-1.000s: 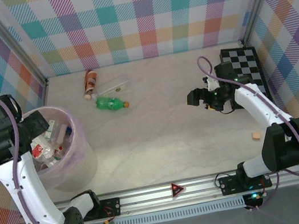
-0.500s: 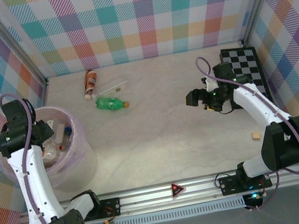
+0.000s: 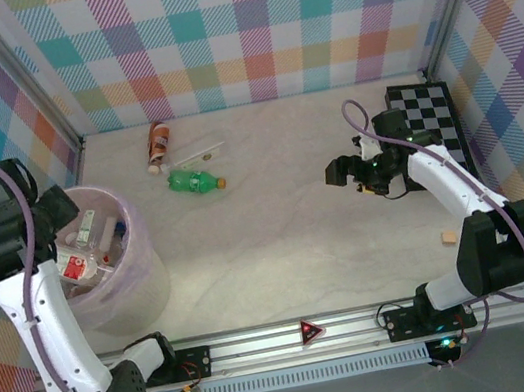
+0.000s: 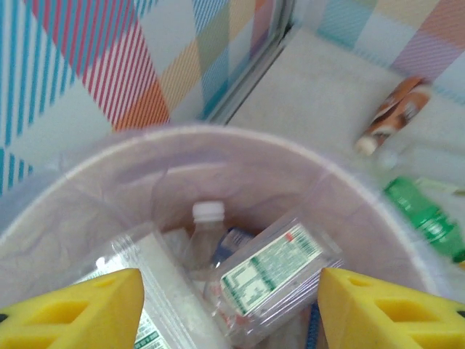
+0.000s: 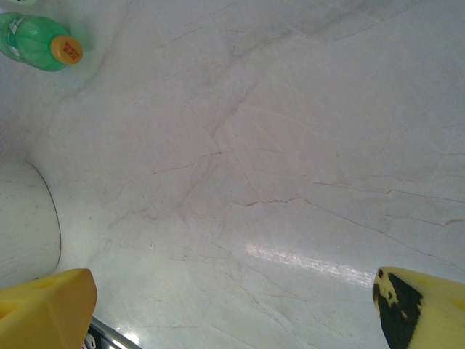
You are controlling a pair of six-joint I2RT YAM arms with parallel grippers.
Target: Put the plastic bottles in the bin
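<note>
My left claw (image 4: 232,313) hangs over the bin (image 4: 218,134). Its two yellow fingers (image 4: 73,309) stand wide apart and nothing is between them, so it is open and empty. Directly under this claw, inside the bin, I see several plastic things lying in a heap: a clear bottle with a white cap (image 4: 205,218) and, just beside it, a clear package with a white and green label (image 4: 272,265) that lies tilted. Beyond the claw and to its right, outside the bin, the green bottle (image 4: 425,218) lies on the table (image 3: 300,240). Further ahead on the same side lies the brown-orange bottle (image 4: 392,113). Between these two there is a pale thing, too blurred for me to tell what it is. My right claw (image 5: 232,305) is also open and holds nothing; under it I see bare table. From this claw the green bottle is well apart, far ahead and to the left, with its orange cap (image 5: 67,49) turned toward the claw. The checkerboard (image 3: 427,121) lies behind the right claw, near the wall.
</note>
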